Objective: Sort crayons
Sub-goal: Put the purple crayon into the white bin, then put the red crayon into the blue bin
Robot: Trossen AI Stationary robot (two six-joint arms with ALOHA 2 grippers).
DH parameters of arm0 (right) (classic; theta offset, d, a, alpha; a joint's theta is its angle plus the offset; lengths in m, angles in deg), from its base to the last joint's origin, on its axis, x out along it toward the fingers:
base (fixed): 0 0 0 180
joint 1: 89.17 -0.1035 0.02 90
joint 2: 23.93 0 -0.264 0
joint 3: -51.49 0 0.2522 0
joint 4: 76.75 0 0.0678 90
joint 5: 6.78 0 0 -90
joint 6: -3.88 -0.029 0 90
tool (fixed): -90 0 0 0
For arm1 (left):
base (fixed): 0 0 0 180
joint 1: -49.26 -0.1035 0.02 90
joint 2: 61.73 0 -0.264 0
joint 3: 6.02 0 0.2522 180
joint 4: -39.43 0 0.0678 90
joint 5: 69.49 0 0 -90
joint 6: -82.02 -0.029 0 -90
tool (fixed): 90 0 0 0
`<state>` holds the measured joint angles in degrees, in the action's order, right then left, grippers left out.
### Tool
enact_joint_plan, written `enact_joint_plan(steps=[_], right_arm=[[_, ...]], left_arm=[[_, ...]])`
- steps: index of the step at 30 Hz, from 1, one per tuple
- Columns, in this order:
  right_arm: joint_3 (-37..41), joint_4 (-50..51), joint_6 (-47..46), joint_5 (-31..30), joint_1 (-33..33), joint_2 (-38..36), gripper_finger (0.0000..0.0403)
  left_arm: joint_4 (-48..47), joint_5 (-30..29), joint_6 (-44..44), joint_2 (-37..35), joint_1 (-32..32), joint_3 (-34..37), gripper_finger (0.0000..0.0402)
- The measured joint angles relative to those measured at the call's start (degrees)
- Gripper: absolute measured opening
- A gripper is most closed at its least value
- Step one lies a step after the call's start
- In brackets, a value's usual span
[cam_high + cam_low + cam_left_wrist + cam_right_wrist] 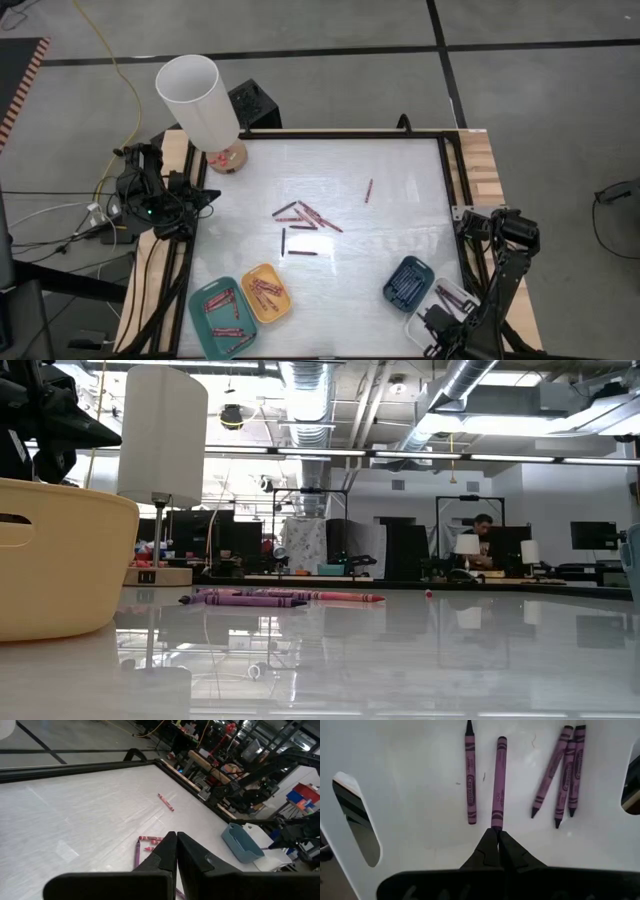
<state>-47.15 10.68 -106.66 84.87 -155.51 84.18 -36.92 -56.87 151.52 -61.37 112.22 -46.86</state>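
The left arm is parked at the side. The left gripper (176, 851) sits off the table's left edge, near the lamp (197, 100) at the back left corner, fingers pressed together with nothing between them. The right gripper (497, 847) hangs over the white tray (420, 820) at the front right corner, its jaws closed on the end of 1 purple crayon (498, 782). 5 purple ones show there: 2 roughly side by side, 3 more fanned out beside them.

Out on the white table (400, 240), the loose crayons (303, 216) lie in a scatter around the middle, a small crisscross pile with 2 dark ones just in front of it. A single red crayon (368, 190) lies apart, farther back and to the right. Plenty of bare surface around them on every side, well clear of the black frame along the edges.

Front left, the teal tray (219, 318) and the yellow tray (265, 292) sit side by side, touching or nearly so, each with reddish crayons inside. Front right, the dark blue tray (408, 283) sits just beside the white one, holding dark sticks. Between the 2 pairs of trays the front edge is open.

From table height, the purple and red crayons lie flat across the middle distance, the yellow tray wall close on the left.
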Motion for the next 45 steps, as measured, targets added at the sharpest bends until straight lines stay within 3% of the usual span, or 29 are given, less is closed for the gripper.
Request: enact_joint_plan(steps=[7, 16, 20, 27, 32, 45], right_arm=[[0.0, 0.0, 0.0, 0.1, 0.0, 0.0, 0.0010], [0.0, 1.3, 0.0, 6.9, 0.0, 0.0, 0.0089], [0.0, 1.4, 0.0, 7.0, 0.0, 0.0, 0.0106], [0.0, 1.9, 1.1, 1.8, 0.6, 0.0, 0.0109], [-0.2, 1.8, 7.6, -1.0, 3.5, -0.9, 0.0109], [-0.2, 3.0, 31.5, -22.1, 21.6, -8.1, 0.0109]], left_arm=[[0.0, 0.0, 0.0, 0.0, 0.0, 0.0, 0.0000], [0.0, 0.0, 0.0, 0.0, 0.0, 0.0, 0.0000], [0.0, 0.0, 0.0, 0.0, 0.0, 0.0, 0.0000], [0.0, 0.0, 0.0, 0.0, 0.0, 0.0, 0.0000], [0.0, 0.0, 0.0, 0.0, 0.0, 0.0, 0.0000], [0.0, 0.0, 0.0, 0.0, 0.0, 0.0, 0.0000]])
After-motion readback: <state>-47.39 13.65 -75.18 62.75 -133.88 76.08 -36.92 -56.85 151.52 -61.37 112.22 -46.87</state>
